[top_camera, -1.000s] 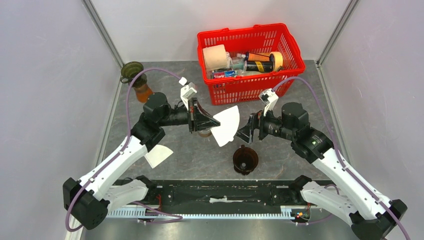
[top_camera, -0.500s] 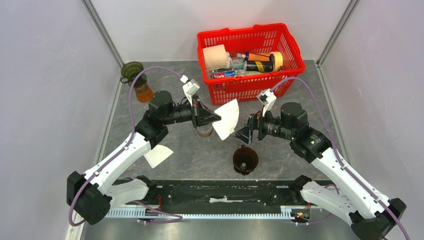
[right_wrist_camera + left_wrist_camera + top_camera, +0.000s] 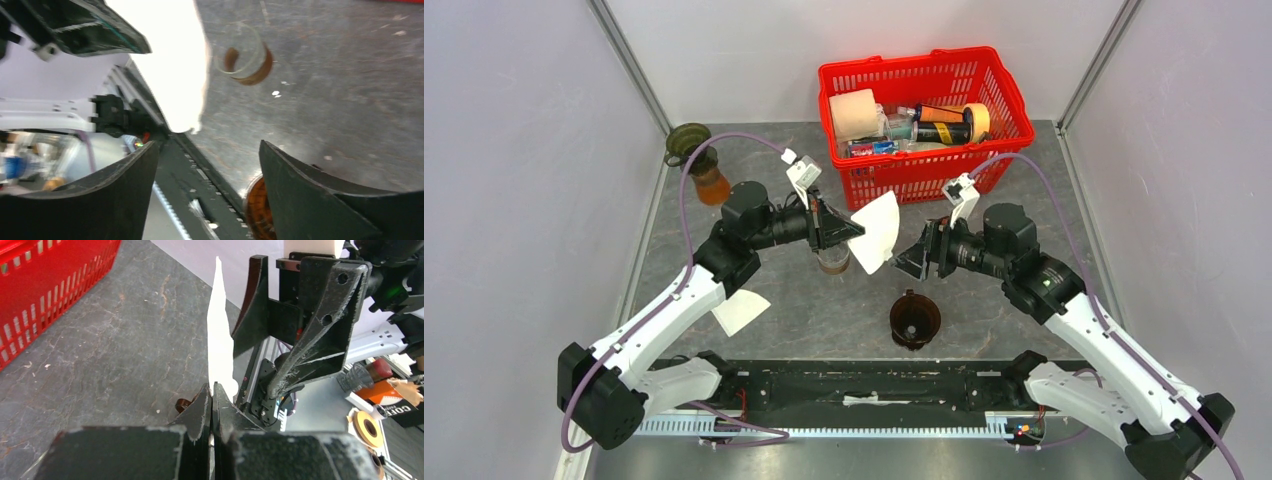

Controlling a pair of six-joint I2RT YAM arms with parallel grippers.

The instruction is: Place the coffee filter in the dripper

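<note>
My left gripper [image 3: 852, 237] is shut on a white fan-shaped coffee filter [image 3: 876, 234] and holds it in the air above the table's middle. In the left wrist view the filter [image 3: 218, 335] stands edge-on above the closed fingertips. My right gripper [image 3: 908, 262] is open and empty, just right of the filter, its jaws apart; the filter also shows in the right wrist view [image 3: 170, 65]. The dark brown dripper [image 3: 915, 319] stands upright on the table, nearer than both grippers; its rim shows in the right wrist view [image 3: 259, 205].
A red basket [image 3: 926, 160] full of items stands at the back. A small clear cup [image 3: 832, 262] sits under the left gripper. A second white filter [image 3: 740, 311] lies on the table at the left. A brown glass server [image 3: 701, 165] stands at the back left.
My left gripper carried the filter slightly back. My right gripper hardly moved and stayed open.
</note>
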